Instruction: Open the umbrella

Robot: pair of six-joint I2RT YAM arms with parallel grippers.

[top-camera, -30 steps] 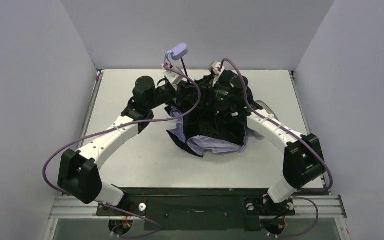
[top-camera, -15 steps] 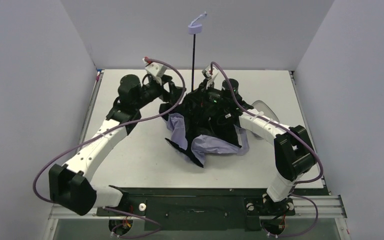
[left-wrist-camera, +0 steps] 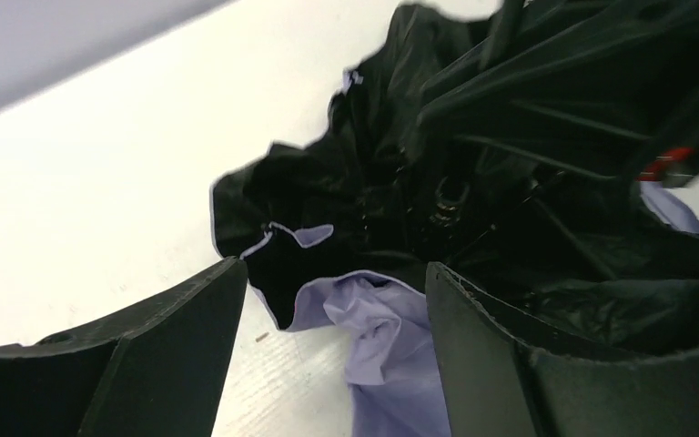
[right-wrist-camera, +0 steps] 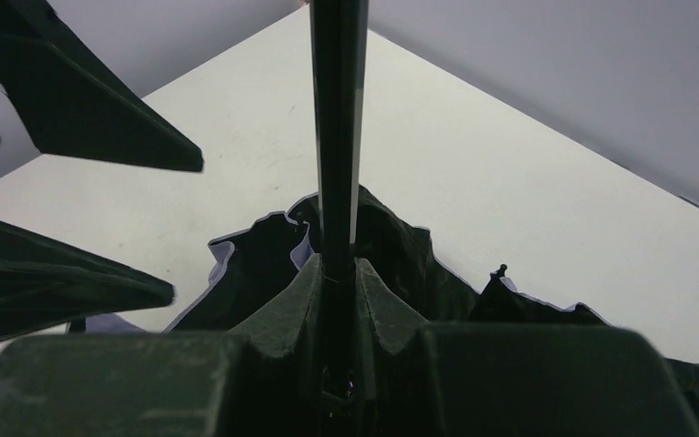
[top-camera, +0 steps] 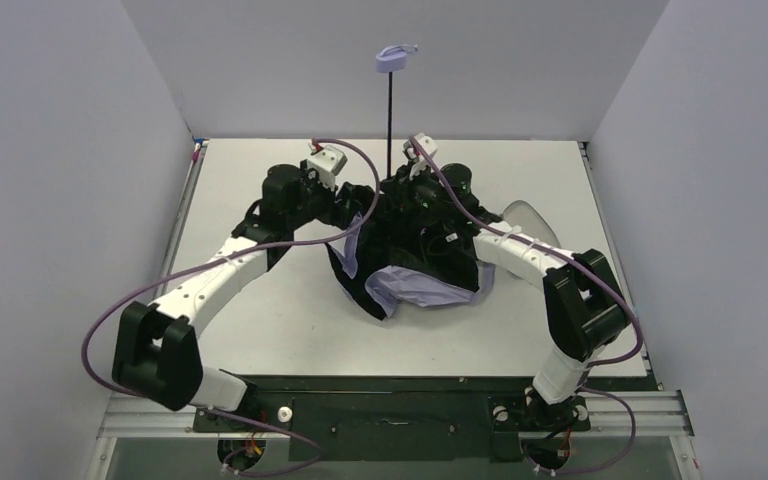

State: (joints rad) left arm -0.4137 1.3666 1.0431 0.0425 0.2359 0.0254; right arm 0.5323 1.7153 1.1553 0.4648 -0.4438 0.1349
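Umbrella (top-camera: 415,265) sits mid-tabletop (top-camera: 270,335), a bit toward the upper half of the top view. Canopy (top-camera: 430,290) is a crumpled heap, black inside mostly up, with lavender folds along its lower edge. Shaft (top-camera: 391,120) stands up out of the heap, so the long axis runs straight up the frame. Handle (top-camera: 392,58) is at the top end, seen against the back wall (top-camera: 260,60), with the wrist loop off to its right. Canopy end is down on the tabletop.

Right pincer (right-wrist-camera: 338,273): closed narrow on the shaft, one finger each side, low down by the canopy. The shaft runs up and away from it, centre frame in the right wrist view.

Left pincer (left-wrist-camera: 332,267): wide, nothing clamped. Its fingers (left-wrist-camera: 173,337) frame the left side of the heap, with black and lavender fabric showing in the gap. The right pincer's black fingers reach in at upper right of that view.

Room: bare tabletop left of the heap, below it toward the arm bases, and a strip above it. The right forearm crosses the right side. The heap is well apart from every tabletop edge. Walls close in left, right and back.
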